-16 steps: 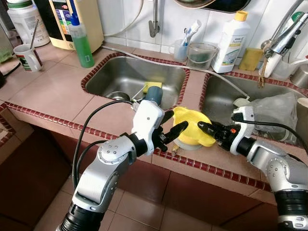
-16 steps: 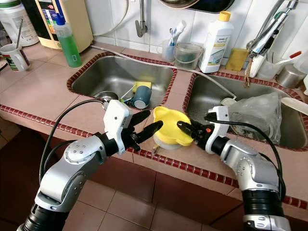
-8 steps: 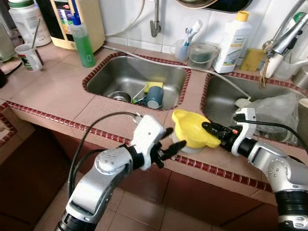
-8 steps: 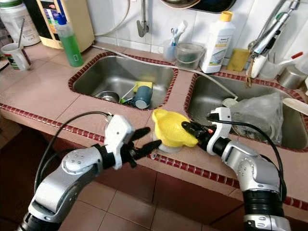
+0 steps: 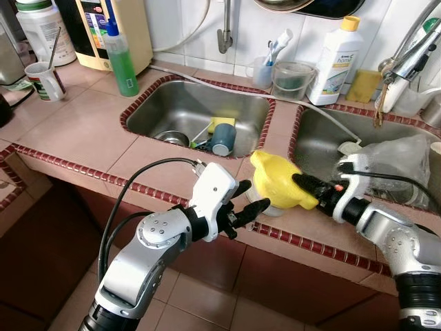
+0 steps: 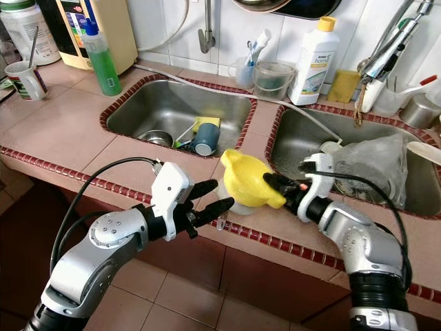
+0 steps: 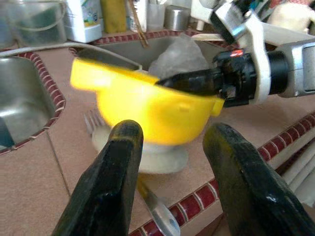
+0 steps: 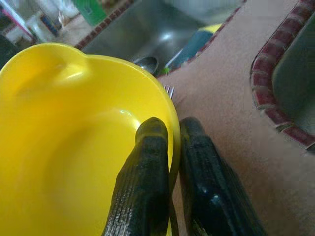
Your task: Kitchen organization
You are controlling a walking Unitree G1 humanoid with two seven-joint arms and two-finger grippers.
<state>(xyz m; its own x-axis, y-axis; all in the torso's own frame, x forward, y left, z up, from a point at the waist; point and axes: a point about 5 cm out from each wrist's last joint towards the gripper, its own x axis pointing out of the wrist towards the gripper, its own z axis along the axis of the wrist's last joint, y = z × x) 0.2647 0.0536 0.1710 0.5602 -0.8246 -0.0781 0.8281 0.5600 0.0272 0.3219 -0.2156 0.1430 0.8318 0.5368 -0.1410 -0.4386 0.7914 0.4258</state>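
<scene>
The right claw (image 5: 306, 186) is clenched on the rim of a yellow bowl (image 5: 279, 187), one finger inside and one outside, holding it tilted on its pale base (image 7: 147, 156) on the tabletop (image 5: 89, 131) between the two sinks. The left claw (image 5: 247, 196) is spread wide and holds nothing, just beside the bowl near the tabletop's front edge, with a fork (image 7: 152, 211) lying below it.

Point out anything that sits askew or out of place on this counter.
The yellow bowl tilts on its white base, its rim pinched by the right tool. A fork lies beside them at the counter edge.
</scene>
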